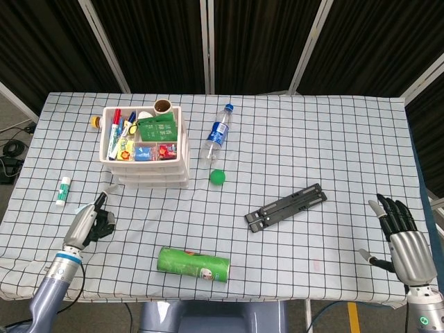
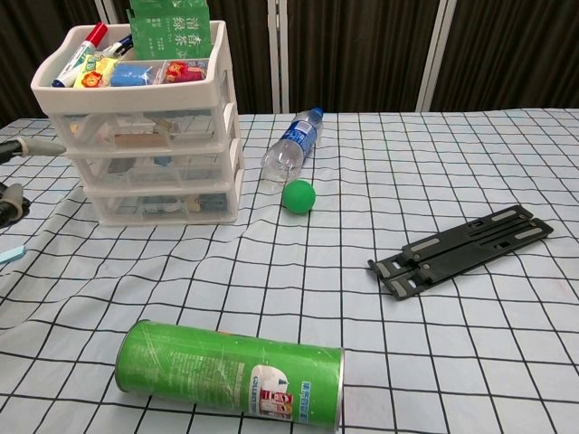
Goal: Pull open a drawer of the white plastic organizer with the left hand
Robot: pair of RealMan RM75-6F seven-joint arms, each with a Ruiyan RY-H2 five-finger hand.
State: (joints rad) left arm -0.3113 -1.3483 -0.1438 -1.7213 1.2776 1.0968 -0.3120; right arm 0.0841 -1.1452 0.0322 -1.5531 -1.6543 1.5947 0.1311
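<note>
Since the white plastic organizer point(image 2: 149, 136) looks light and loaded, we judge it may slide; hook a drawer's front lip. Left hand point(image 1: 89, 223) holds nothing, fingers loosely apart; right hand point(image 1: 404, 239) spread, idle

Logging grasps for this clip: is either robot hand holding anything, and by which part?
Nothing is held. The left robot hand is short of the white organizer; the right robot hand is open.

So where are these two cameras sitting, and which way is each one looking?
Head view: sits high, looks steeply down on the whole table; shows the left hand and right hand.
Chest view: sits low near the table's front edge, looks across it at the drawer organizer; only fingertips of the left hand show at the left edge.
Both share the organizer, water bottle, green ball, green can and black stand.
</note>
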